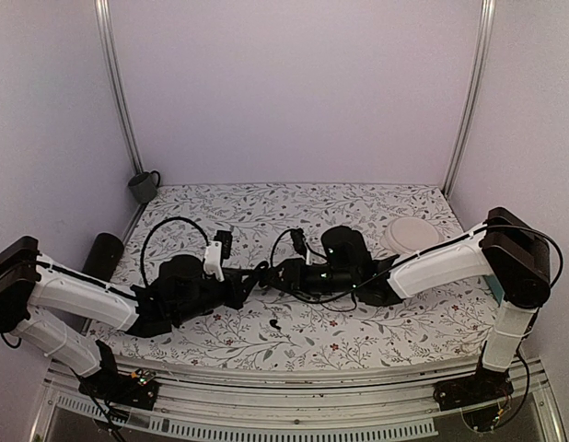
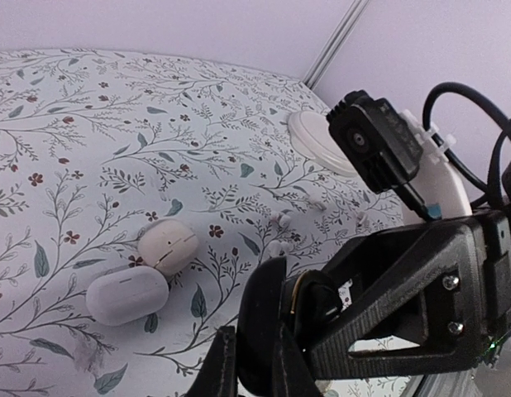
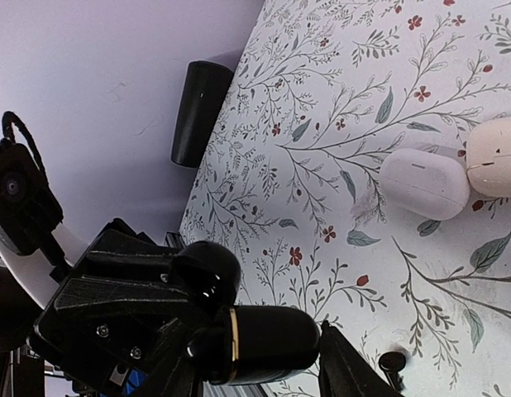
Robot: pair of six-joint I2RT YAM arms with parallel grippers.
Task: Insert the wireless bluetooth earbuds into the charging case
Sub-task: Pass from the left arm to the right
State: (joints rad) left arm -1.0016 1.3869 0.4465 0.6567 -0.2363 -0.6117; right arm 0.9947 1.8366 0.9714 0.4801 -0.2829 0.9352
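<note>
The left gripper (image 2: 251, 376) is clenched on the charging case (image 2: 264, 322), a glossy black body with a thin gold band showing at its seam, held above the floral table (image 1: 377, 341) where the two arms meet near the centre of the work surface. The right gripper (image 3: 260, 376) is positioned at the same case: in the right wrist view its fingers (image 3: 345, 372) stand on either side of the case, one close against the case's rounded end. Whether the right jaws actually press on the case cannot be determined from these views. One earbud (image 1: 277, 324) – a small dark blob with a short stem – lies on the table just in front of the two grippers, apart from the case; in the right wrist view it lies near the lower edge of the picture. Two white oval pods (image 2: 127, 295) and (image 2: 167, 246) rest side by side on the cloth, touching or nearly so. A white round dish (image 1: 412, 235) sits toward the far right of the table, a black cylinder (image 1: 102, 255) at the left edge, and a grey mug (image 1: 144, 186) in the far left corner.
</note>
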